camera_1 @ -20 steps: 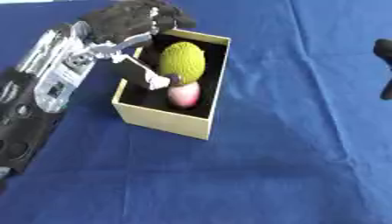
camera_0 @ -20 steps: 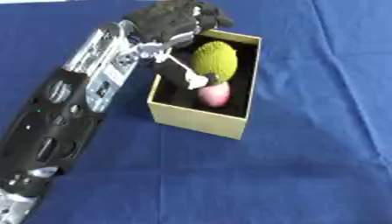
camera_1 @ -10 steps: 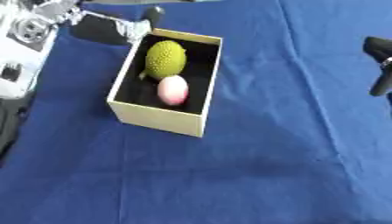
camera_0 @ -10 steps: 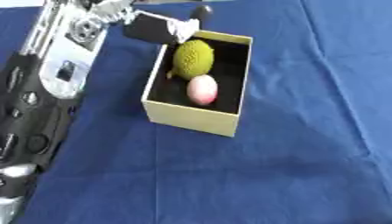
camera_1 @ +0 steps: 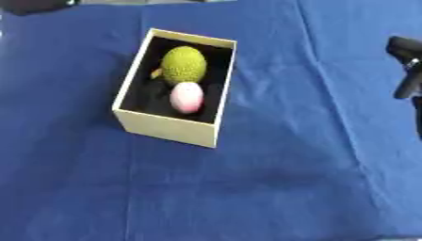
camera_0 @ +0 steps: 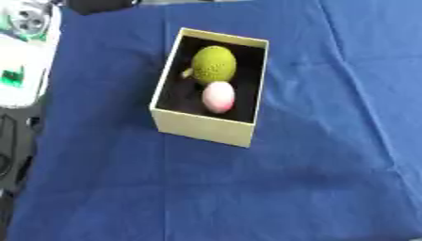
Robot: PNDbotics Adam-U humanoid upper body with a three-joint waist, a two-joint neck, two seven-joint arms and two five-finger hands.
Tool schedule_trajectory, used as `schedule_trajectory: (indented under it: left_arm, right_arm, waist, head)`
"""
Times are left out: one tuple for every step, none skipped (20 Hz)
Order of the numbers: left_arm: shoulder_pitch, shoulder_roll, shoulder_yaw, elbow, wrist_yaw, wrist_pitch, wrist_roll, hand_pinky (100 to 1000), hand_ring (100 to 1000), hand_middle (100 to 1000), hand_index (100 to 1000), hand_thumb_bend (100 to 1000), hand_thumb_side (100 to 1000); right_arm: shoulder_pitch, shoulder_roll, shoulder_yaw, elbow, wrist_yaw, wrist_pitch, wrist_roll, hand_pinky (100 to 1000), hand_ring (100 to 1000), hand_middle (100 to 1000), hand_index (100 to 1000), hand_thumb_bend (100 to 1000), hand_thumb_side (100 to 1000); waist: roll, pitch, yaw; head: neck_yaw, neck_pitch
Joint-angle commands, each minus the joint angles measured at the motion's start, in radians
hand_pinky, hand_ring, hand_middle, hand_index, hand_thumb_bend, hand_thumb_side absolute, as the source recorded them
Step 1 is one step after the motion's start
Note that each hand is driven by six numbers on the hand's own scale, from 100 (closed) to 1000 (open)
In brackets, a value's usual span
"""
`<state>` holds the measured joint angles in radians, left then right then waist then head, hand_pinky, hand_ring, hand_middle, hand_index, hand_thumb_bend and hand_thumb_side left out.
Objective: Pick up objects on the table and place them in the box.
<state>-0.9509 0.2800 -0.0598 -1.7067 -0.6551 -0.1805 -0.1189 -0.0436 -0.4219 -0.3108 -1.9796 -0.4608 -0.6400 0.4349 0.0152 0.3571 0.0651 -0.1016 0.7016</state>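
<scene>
Box (camera_0: 204, 126) on blue table (camera_0: 313, 179) w/ two items inside.
Green bumpy ball (camera_0: 214, 65) touches pink egg (camera_0: 218, 96); right hand (camera_1: 405, 66) at edge, fingers: can't tell.

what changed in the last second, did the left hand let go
The left hand, over the box a second ago, has pulled back up and left, out of view. The green bumpy fruit and pink egg-shaped object stay inside. The right hand stays at the right edge.

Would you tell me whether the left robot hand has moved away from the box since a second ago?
Yes. It was over the box; now it has withdrawn up and left of it, out of view.
</scene>
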Motion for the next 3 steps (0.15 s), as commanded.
schedule_trajectory:
  left_arm:
    - [0.019, 0.045, 0.044, -0.092, 0.051, 0.046, 0.049, 781, 751, 695, 855, 100, 629]
    - [0.036, 0.051, 0.052, -0.116, 0.065, 0.058, 0.064, 780, 752, 698, 855, 100, 623]
    - [0.053, 0.055, 0.062, -0.140, 0.080, 0.063, 0.079, 781, 754, 701, 855, 100, 615]
  right_arm:
    - [-0.006, -0.034, -0.014, -0.020, -0.017, -0.018, -0.008, 938, 893, 433, 814, 100, 525]
    - [-0.007, -0.037, -0.015, -0.020, -0.020, -0.023, -0.012, 936, 892, 437, 814, 100, 525]
    - [-0.010, -0.041, -0.016, -0.020, -0.026, -0.030, -0.017, 935, 891, 440, 815, 100, 524]
  waist:
    - [-0.007, -0.016, 0.004]
    - [-0.009, -0.015, 0.005]
    - [-0.012, -0.014, 0.007]
  head:
    - [0.001, -0.011]
    - [0.002, -0.011]
    - [0.004, -0.010]
